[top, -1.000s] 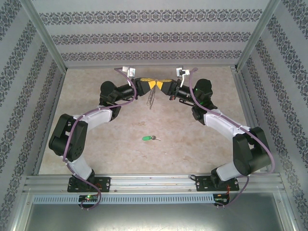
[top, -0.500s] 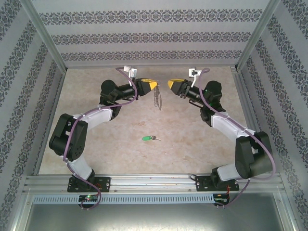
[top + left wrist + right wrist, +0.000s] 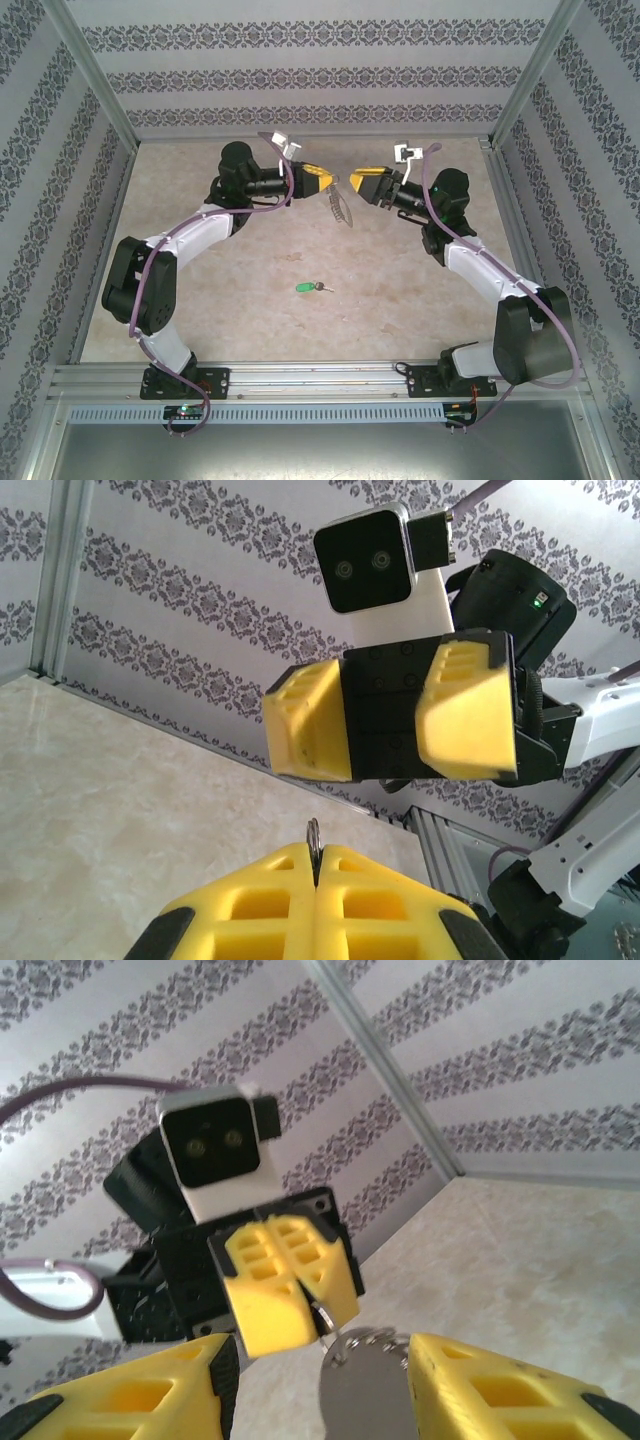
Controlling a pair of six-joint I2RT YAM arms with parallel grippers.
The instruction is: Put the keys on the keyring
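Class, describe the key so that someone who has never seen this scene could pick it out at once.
Start at the beige table. Near its middle lies the key, alone on the surface. Its bright green head and short silver blade set it apart from the dull grey keyring hanging from the left gripper farther back.

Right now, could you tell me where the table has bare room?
Bare table lies between the green key and the near rail, and along the back wall. It is crowded where the keyring hangs between the left end effector and right end effector.
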